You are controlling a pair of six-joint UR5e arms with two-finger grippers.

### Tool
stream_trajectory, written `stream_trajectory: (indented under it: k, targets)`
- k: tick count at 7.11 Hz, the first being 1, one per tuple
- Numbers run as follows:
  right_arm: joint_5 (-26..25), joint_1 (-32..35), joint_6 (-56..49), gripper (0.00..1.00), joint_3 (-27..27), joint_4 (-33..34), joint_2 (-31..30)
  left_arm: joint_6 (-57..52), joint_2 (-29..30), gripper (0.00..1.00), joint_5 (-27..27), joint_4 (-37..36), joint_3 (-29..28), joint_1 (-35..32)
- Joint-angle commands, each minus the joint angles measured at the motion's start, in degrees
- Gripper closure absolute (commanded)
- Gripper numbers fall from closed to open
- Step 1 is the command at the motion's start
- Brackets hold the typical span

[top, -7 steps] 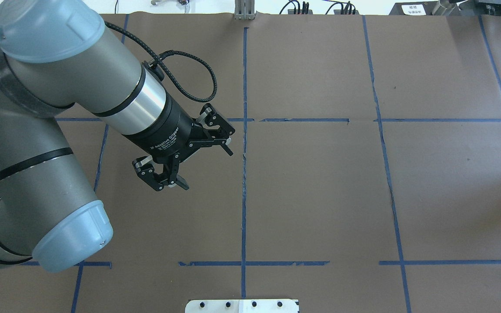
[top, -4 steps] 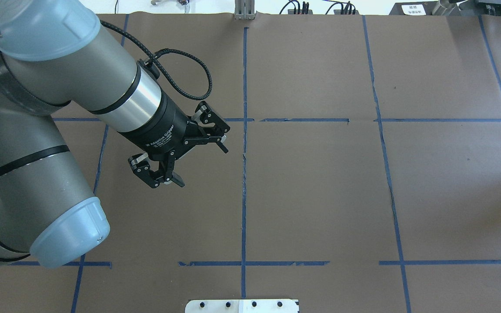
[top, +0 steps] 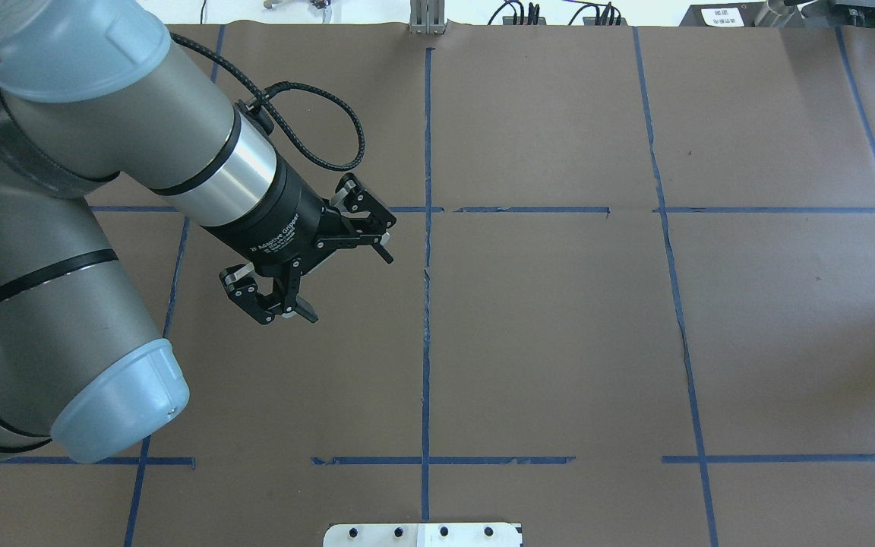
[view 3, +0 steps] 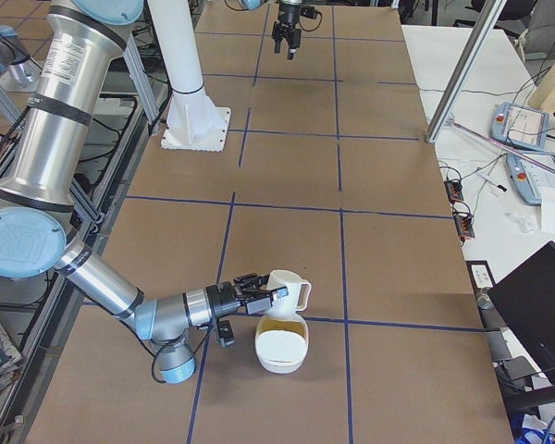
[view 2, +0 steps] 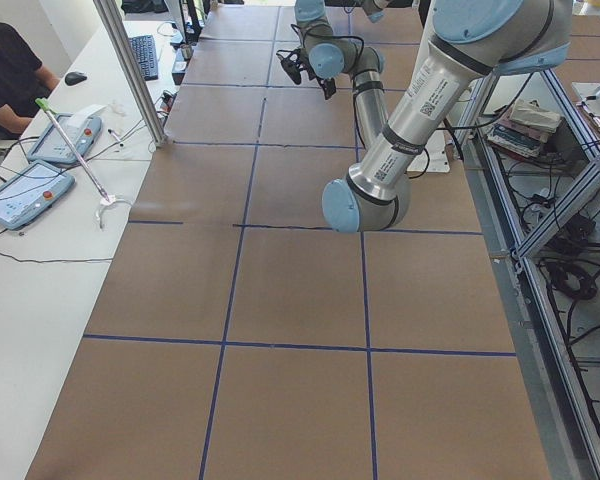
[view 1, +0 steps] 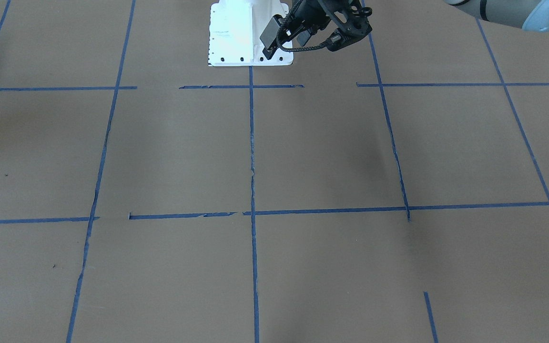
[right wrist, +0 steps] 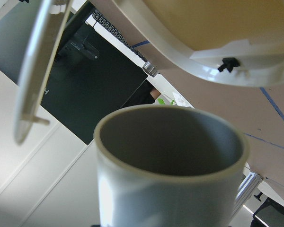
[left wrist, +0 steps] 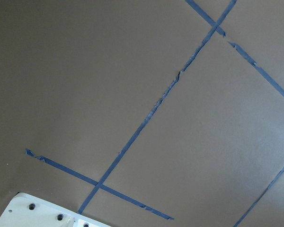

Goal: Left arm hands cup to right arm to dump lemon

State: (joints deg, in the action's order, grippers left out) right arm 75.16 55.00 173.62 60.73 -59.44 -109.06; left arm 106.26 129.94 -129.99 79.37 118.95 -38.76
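- I am holding my left gripper [top: 352,290] wide open with nothing in it, over the left half of the bench [top: 559,342], well in from every edge.
- My right gripper [view 3: 266,296] is reaching out level near the bench's right end, with the white mug [view 3: 289,293] at its fingertips. Those fingers are closed on it, still wide apart.
- The mug is hanging just above a white bowl [view 3: 279,366] and looks tipped.
- My right wrist view is showing the mug's grey inside bare, and I cannot make out the lemon anywhere.
- I am judging the handover done and the dump done or nearly so. What is left is confirming the lemon landed.
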Motion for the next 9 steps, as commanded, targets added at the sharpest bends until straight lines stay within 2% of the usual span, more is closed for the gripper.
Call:
stream_trajectory:
  k: [1, 2, 4, 7, 9]
  targets:
    - [2.62, 0.29, -18.33, 0.96, 9.63, 13.5, -0.36, 0.0, -0.04, 0.0, 0.0, 0.0, 0.06, 0.18]
    - [2.71, 0.11, -24.41, 0.94, 13.85, 20.26, -0.28, 0.08, -0.04, 0.0, 0.0, 0.0, 0.06, 0.18]
    - [3.41, -0.76, -36.8, 0.94, 16.16, 24.7, 0.6, 0.0, -0.04, 0.0, 0.0, 0.0, -0.03, 0.18]
    - [3.5, -5.76, -60.94, 0.94, 31.95, 48.29, 0.69, 0.0, 0.05, 0.0, 0.44, 0.0, -0.21, 0.09]
    - [2.97, -9.11, -83.44, 0.94, 32.96, 55.36, 4.7, 0.0, 0.49, 0.0, 2.9, 0.09, -0.73, 0.27]
